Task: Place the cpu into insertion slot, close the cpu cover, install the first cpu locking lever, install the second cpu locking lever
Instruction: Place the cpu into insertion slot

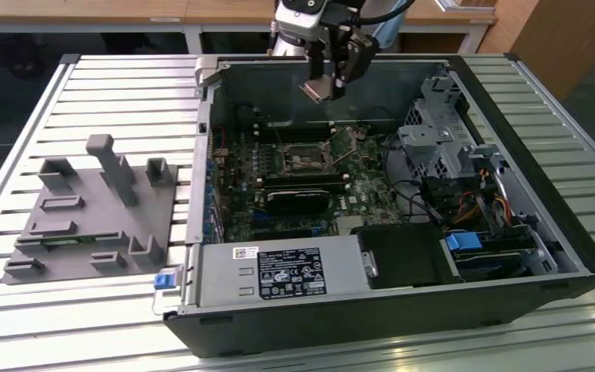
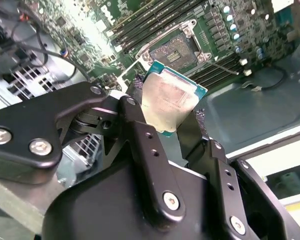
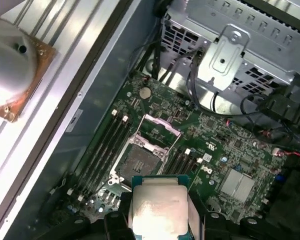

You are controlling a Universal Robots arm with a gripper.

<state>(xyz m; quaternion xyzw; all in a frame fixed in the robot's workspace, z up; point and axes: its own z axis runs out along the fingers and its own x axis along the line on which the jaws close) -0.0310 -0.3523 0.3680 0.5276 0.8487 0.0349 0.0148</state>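
Overhead, the pincer [image 2: 170, 105] grips the cpu [image 3: 157, 210] above the insertion slot [image 3: 139, 162].

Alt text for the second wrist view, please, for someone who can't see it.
Black fingers grip a pale square chip by two edges, holding it tilted above a green circuit board. Beyond the chip, the square socket sits uncovered and empty, with long memory slots alongside it.
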